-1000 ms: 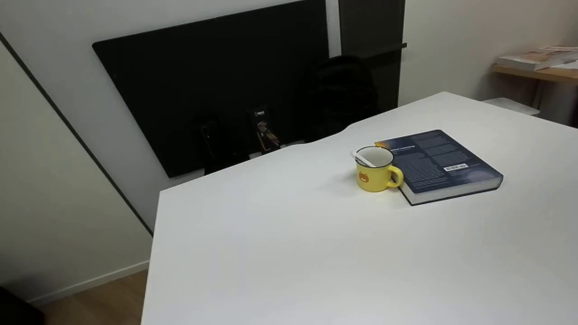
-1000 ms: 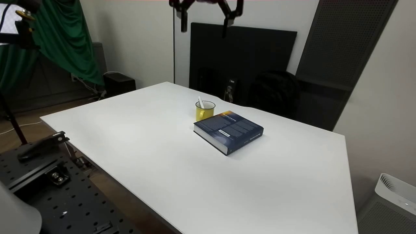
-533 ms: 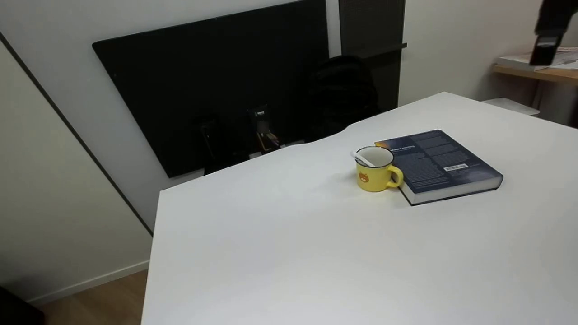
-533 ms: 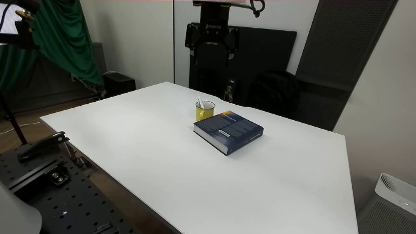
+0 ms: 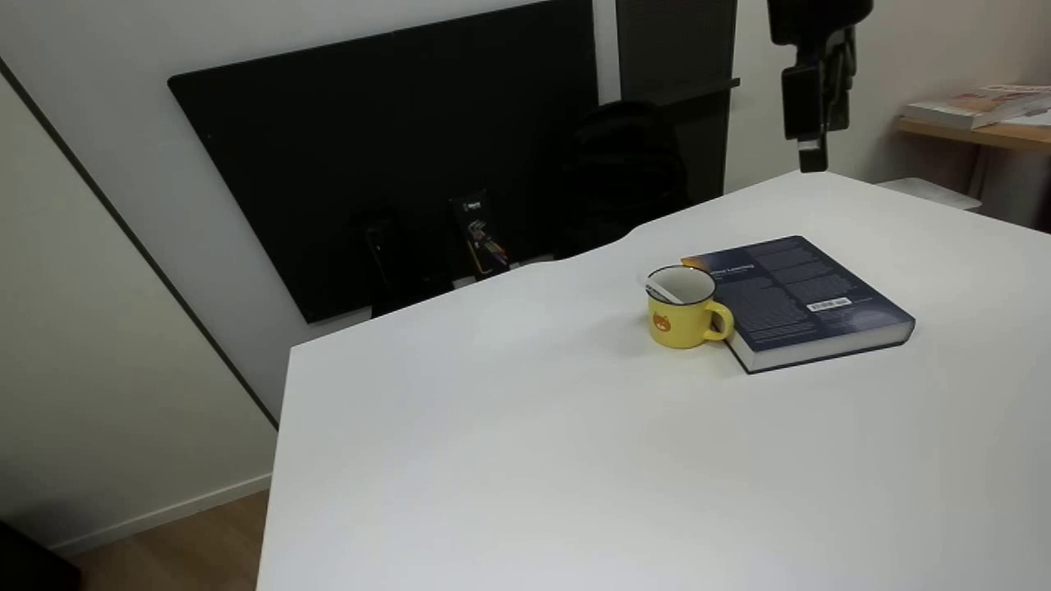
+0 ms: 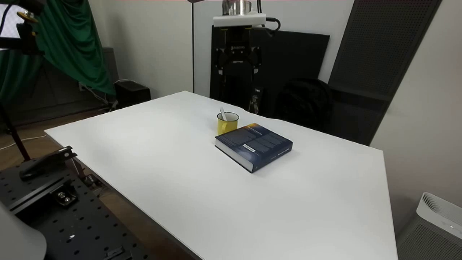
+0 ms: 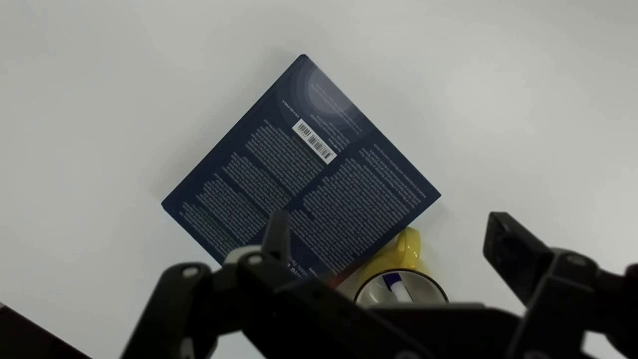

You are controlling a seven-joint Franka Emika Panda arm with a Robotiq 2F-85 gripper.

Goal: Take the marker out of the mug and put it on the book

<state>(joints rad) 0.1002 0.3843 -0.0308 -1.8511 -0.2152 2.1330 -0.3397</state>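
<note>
The yellow mug stands upright at the edge of the navy book, its handle toward the book. It also shows in an exterior view. I cannot tell whether they touch. The marker leans in the mug with its white end above the rim. In the wrist view, the marker has its dark blue-purple end down inside; its upper part is hidden by the gripper. My gripper is open and empty, pointing down, high above the mug and book. It also shows in both exterior views.
The mug and book stand on a white table. A black panel and a dark backpack are behind the table. A black perforated mounting board lies along the table's near side.
My gripper has come down and moved into one exterior view, over the far part of the table. It stays open. The mug, marker and book have not moved.
</note>
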